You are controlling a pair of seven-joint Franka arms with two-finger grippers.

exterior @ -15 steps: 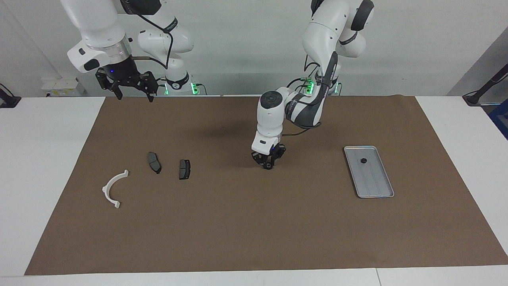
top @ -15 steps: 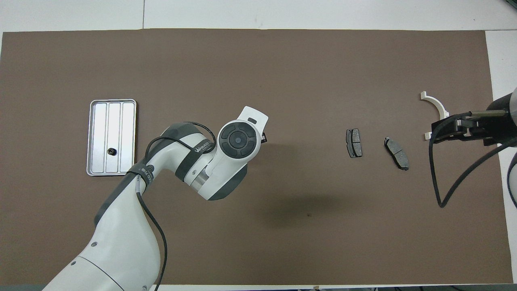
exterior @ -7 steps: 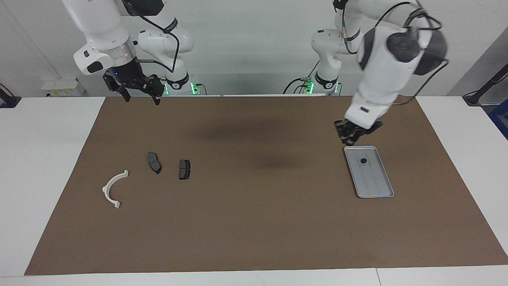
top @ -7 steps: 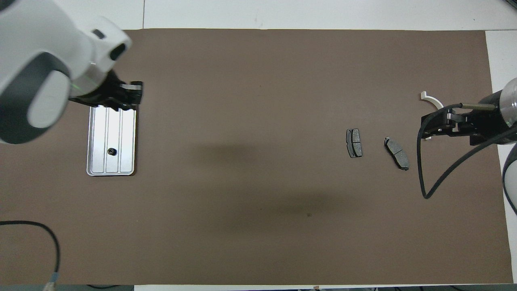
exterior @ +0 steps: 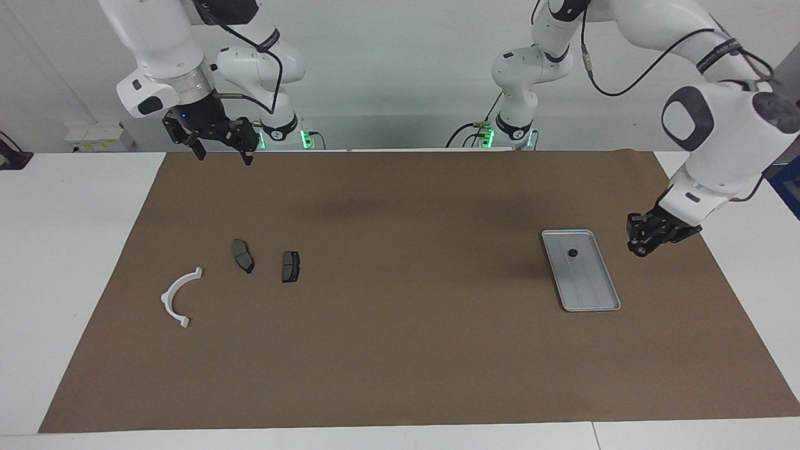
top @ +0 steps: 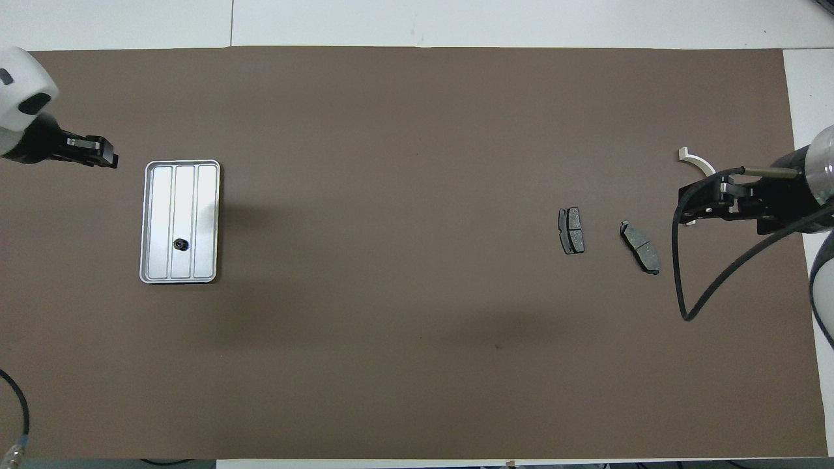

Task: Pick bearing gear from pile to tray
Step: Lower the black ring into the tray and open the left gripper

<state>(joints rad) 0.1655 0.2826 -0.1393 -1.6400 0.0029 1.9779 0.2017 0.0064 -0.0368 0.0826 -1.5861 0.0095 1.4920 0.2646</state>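
Observation:
The silver tray (exterior: 590, 300) (top: 207, 195) lies toward the left arm's end of the brown mat. One small black bearing gear (exterior: 572, 253) (top: 180, 244) rests in it. My left gripper (exterior: 639, 249) (top: 112, 159) is raised over the mat beside the tray, fingertips together; nothing shows between them. The pile toward the right arm's end is a white curved bracket (exterior: 178, 295) (top: 697, 161) and two dark plates (exterior: 243, 255) (top: 640, 246), (exterior: 290, 266) (top: 571, 230). My right gripper (exterior: 224, 155) (top: 690, 210) waits raised and open over the mat toward the right arm's end, covering part of the bracket from above.
The brown mat (exterior: 400, 350) covers most of the white table. A black cable (top: 684, 286) loops down from the right wrist over the mat.
The left arm swung from the mat's middle, past the tray's end farther from the robots, to beside the tray at its own end. The right gripper shifted slightly early on.

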